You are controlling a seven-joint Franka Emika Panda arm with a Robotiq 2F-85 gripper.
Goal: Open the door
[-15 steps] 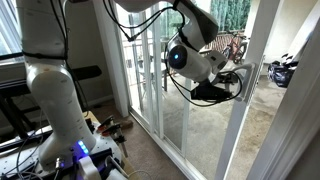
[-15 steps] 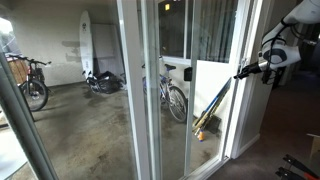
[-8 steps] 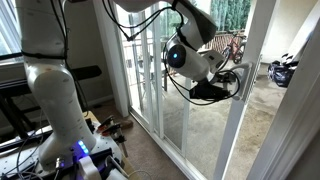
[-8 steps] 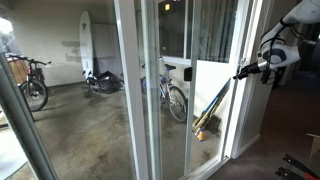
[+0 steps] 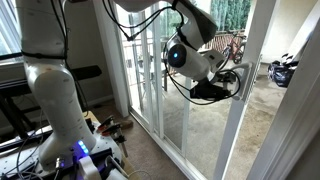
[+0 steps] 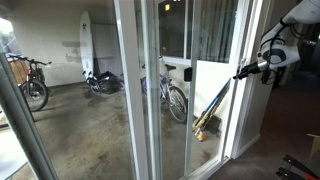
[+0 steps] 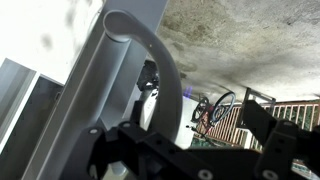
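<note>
The black tool (image 7: 185,140) is spread wide, straddling the rounded pale-grey loop handle (image 7: 160,60) of the tall white-framed sliding glass door (image 7: 60,40), whose stile fills the wrist view's 10 o'clock

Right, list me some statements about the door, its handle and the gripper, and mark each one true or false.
1. The gripper is up against the stile of the door, at the handle. True.
2. The handle is black and square-cornered. False: it is a pale grey, rounded loop.
3. A bicycle stands beyond the glass. True.
4. The gripper is clamped shut with nothing inside it. False: in the wrist view the jaws stand apart, with the handle running between them.
</note>
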